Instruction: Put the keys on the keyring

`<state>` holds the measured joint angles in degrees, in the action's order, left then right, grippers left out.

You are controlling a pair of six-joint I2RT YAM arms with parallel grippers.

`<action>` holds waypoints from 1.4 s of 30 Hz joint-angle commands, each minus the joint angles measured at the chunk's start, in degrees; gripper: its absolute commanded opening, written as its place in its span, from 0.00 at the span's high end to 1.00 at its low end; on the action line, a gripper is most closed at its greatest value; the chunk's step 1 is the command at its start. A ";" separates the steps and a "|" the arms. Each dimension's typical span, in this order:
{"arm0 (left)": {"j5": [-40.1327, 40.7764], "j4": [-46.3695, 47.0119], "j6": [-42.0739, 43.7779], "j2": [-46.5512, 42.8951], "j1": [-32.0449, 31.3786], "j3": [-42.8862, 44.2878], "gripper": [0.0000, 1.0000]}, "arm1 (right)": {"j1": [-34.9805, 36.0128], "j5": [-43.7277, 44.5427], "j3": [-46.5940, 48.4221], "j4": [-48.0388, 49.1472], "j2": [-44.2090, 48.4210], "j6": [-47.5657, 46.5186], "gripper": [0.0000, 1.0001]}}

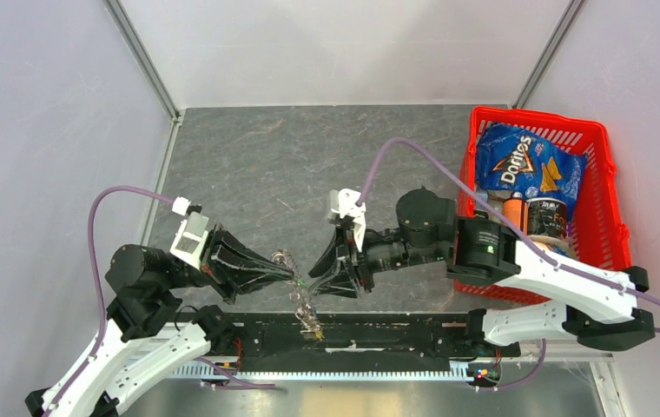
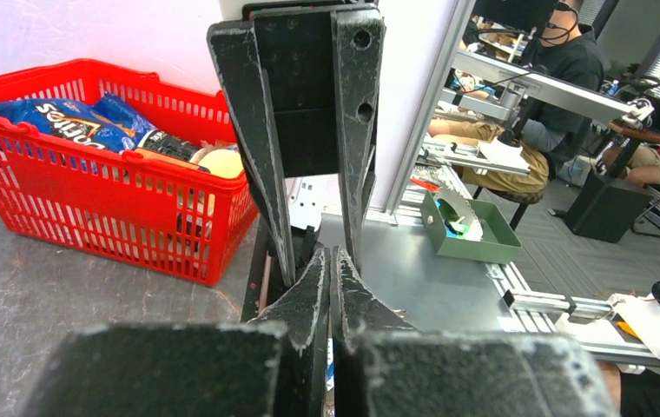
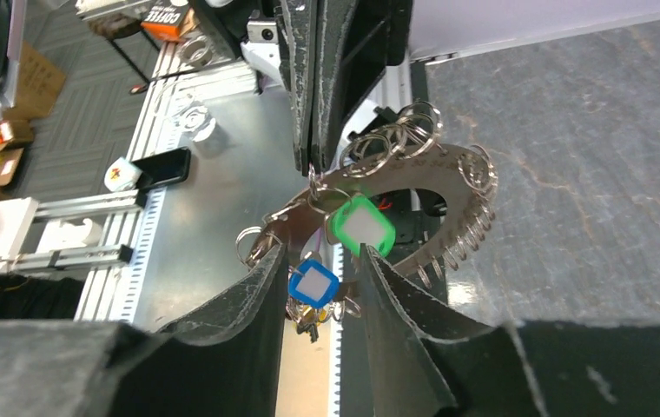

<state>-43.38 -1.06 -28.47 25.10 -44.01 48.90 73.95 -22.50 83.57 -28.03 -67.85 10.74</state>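
Note:
The keyring [image 3: 452, 208] is a curved flat metal band fringed with many small split rings. It hangs in the air above the table's near edge, seen small from above [image 1: 306, 306]. My left gripper [image 1: 293, 276] is shut on its top and shows in the right wrist view [image 3: 313, 161]. A green-headed tag [image 3: 361, 224] and a blue-framed tag [image 3: 313, 284] hang from it, with a small dark and brass cluster [image 3: 307, 323] below. I cannot make out a black-headed key. My right gripper [image 3: 320, 261] is open around the tags, and the green one touches its right finger [image 3: 396, 304].
A red basket [image 1: 609, 143] with a Doritos bag [image 1: 526, 163] and bottles stands at the right. A black rail [image 1: 396, 334] runs along the near table edge. The grey mat [image 1: 292, 156] lies behind the grippers. Walls enclose the left, back and right.

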 commanded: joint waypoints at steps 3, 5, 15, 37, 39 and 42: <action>3.74 4.27 -0.56 0.41 0.03 0.12 0.98 | 0.31 9.64 -2.21 1.34 6.91 0.34 0.53; 5.12 3.86 -0.43 0.79 0.06 -0.11 0.98 | 0.31 12.19 -3.06 1.00 8.46 0.81 0.52; 15.45 1.46 1.75 3.91 0.06 -2.27 0.98 | 0.29 30.51 -10.07 -3.03 14.92 3.94 0.49; 46.89 -4.23 -6.71 18.12 0.02 -10.97 0.98 | 0.29 44.99 -22.78 -10.72 24.41 12.47 0.46; 49.09 -5.74 -7.05 20.08 0.06 -11.02 0.98 | 0.29 44.84 -23.63 -10.71 25.15 13.07 0.45; 51.07 -6.41 -7.79 23.71 0.01 -11.20 0.98 | 0.31 44.88 -24.63 -10.73 25.89 13.57 0.45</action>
<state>1.41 -8.86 -32.86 45.65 -44.01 37.43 74.04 20.93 60.36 -38.72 -43.27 22.33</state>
